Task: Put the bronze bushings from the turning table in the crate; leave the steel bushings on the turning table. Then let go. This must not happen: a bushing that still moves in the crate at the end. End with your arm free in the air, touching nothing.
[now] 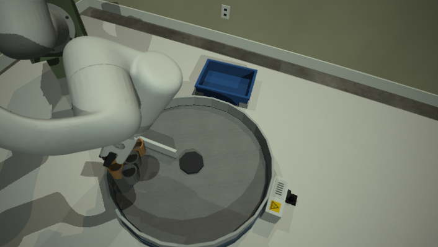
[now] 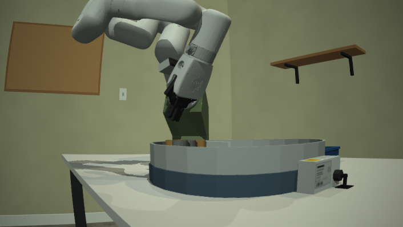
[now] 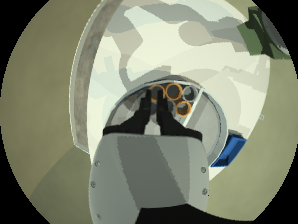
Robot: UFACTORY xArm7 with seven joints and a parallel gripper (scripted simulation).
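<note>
Bronze bushings [image 1: 142, 149] [image 2: 169, 142] [image 3: 174, 99] are on the big round turning table [image 1: 217, 192] [image 2: 234, 159] [image 3: 215, 122]. Three of them show in the wrist view, mixed in with the dark steel bushings [image 1: 131, 180] [image 2: 183, 143] [image 3: 190, 101]. They stand up in a bunch, near the rim, and a white bar [image 1: 158, 147] [image 2: 218, 143] [image 3: 194, 107] is right by them. The tool [image 1: 109, 161] [image 2: 173, 118] [image 3: 154, 96] is up above the bunch, tipped over, and touches none of them. Its black fingers are almost closed, with a thin gap, and they have hold of nothing. The blue crate [image 1: 223, 82] [image 2: 332, 150] [image 3: 230, 150] sits on the pale counter [image 1: 341, 155] [image 2: 200, 211] [image 3: 250, 90], just beside the turning table. There are no bushings to see in it from the top.
</note>
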